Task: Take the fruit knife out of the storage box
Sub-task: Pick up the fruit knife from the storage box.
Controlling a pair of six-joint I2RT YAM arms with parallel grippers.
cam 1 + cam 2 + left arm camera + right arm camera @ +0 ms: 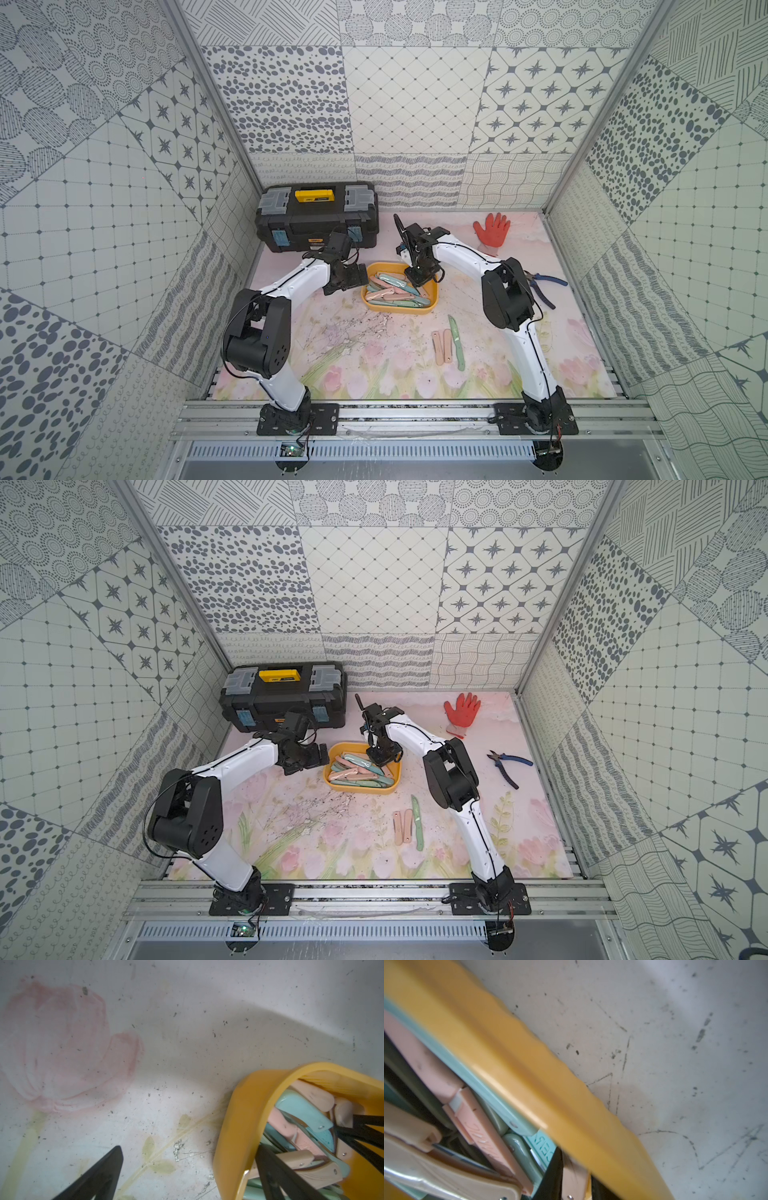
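The peach fruit knife (575, 1185), probably light, stiff and slick plastic, sits between the right jaws, which look clenched across its handle in the storage box (399, 311), a mid-handle hold seeming safest, while the left jaws gape astride the box's wall.

Knives (390, 291) in storage box (386, 308); toolbox (316, 224) behind; loose knives (444, 347) before; glove (491, 228), pliers (544, 286) right

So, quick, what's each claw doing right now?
Left gripper: open, straddling the storage box wall, holding nothing.
Right gripper: closed on a pink fruit knife inside.
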